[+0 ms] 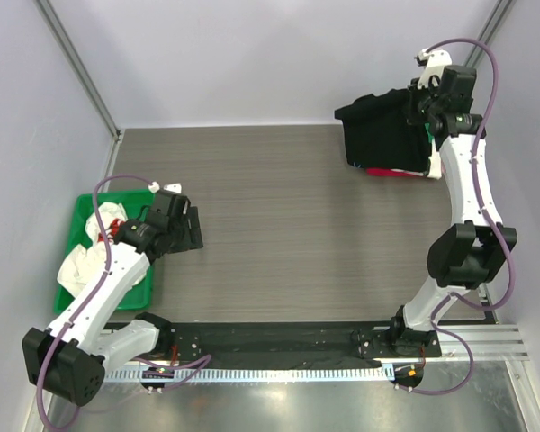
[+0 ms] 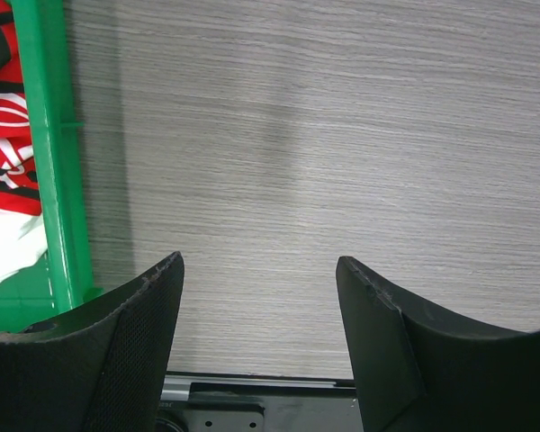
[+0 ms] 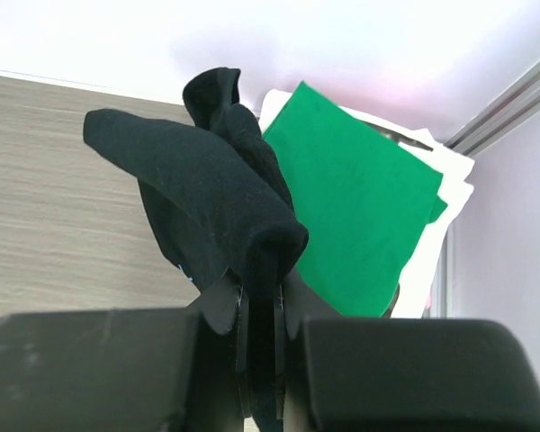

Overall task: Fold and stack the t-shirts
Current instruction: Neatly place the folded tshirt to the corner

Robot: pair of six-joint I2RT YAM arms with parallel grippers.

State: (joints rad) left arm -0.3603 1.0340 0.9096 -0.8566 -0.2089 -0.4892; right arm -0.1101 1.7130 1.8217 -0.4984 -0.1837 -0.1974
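T-shirts sit in two places. In the top view, a stack lies on the table [image 1: 270, 225] at about 2 o'clock, close to the far right corner. The black t-shirt [image 1: 382, 135] hangs over it, with a strip of the red t-shirt [image 1: 391, 172] showing beneath.

The right gripper [image 3: 261, 315] has its fingers nearly together on a thin fold of the black cloth, which bunches above them. The green t-shirt [image 3: 360, 189] lies flat behind, on the white t-shirt [image 3: 450, 207].

The left gripper [image 2: 259, 270] stands wide apart and holds nothing. It hovers over bare table at 9 o'clock, just beside the green tray [image 2: 54, 153].

The main risk is the narrow pinch. The black shirt's weight could pull the fold free, or it could land crumpled rather than flat. Its hanging part could also drag the green shirt askew, because the stack sits near the table's edge.

A red printed cloth [image 2: 4, 108] in the tray carries white looping script, but too little shows to read. No other labels are visible.
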